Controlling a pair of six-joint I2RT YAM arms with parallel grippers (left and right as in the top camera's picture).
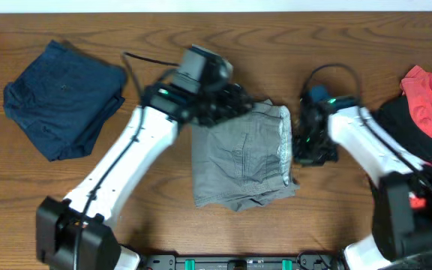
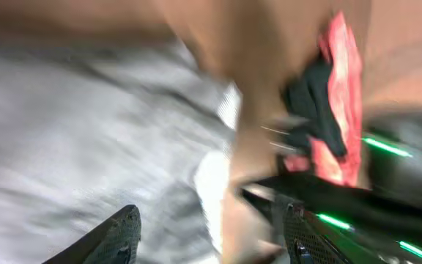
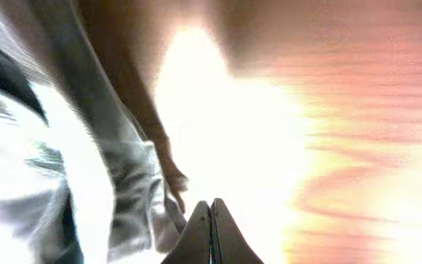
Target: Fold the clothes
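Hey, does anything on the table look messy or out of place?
The red garment and black garment lie in a crumpled, unfolded heap at the far right. The grey shorts are folded, but their lower edge is rumpled.

Brown wooden table (image 1: pixel 276 37), grain ran left to right. Far left: navy garment (image 1: pixel 62 97) lay folded, well apart from rest. Centre: grey shorts (image 1: pixel 238 161) lay folded, pale lining showed along right edge. Right edge: red garment (image 1: pixel 430 97) lay bunched, touching black garment (image 1: pixel 402 120) beside it; overlap order unclear.
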